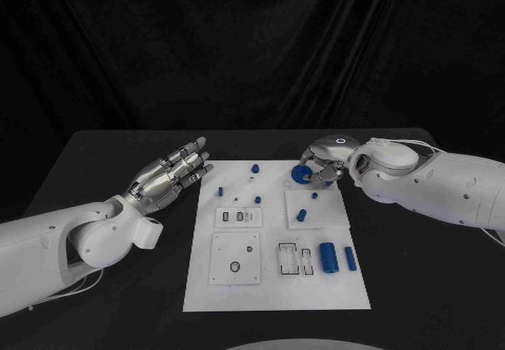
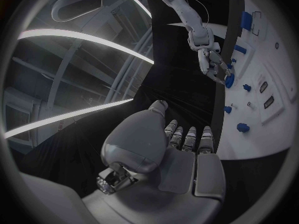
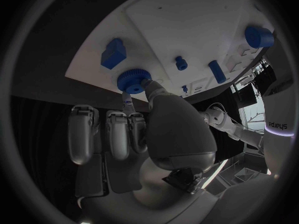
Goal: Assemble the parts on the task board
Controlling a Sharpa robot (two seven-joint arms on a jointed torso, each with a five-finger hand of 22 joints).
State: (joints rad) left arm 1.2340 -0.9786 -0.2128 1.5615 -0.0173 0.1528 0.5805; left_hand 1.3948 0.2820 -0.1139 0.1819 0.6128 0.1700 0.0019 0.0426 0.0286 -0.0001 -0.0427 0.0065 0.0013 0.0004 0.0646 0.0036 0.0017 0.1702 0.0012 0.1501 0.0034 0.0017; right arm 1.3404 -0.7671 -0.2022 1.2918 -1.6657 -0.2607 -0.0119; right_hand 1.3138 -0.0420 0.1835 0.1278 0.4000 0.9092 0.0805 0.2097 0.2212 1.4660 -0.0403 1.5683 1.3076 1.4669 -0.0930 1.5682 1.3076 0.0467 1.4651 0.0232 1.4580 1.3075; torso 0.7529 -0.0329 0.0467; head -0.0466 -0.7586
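Note:
The white task board (image 1: 276, 292) lies in the middle of the black table. At its far right corner my right hand (image 1: 326, 163) pinches a blue round knurled part (image 1: 301, 173) between thumb and a finger, low over the board. In the right wrist view the same blue round part (image 3: 132, 79) sits at the thumb tip next to a blue block (image 3: 113, 53). My left hand (image 1: 168, 176) hovers just left of the board's far left corner, fingers stretched out and apart, holding nothing. The left wrist view shows my left hand (image 2: 184, 149) and, beyond it, my right hand (image 2: 214, 60) with the round part (image 2: 229, 80).
Small blue pegs (image 1: 255, 168) (image 1: 221, 191) (image 1: 302, 215) stand on the board's far half. Two blue cylinders (image 1: 328, 257) (image 1: 349, 257) lie at its near right, beside slotted white plates (image 1: 295, 259). Black table surrounds the board on all sides.

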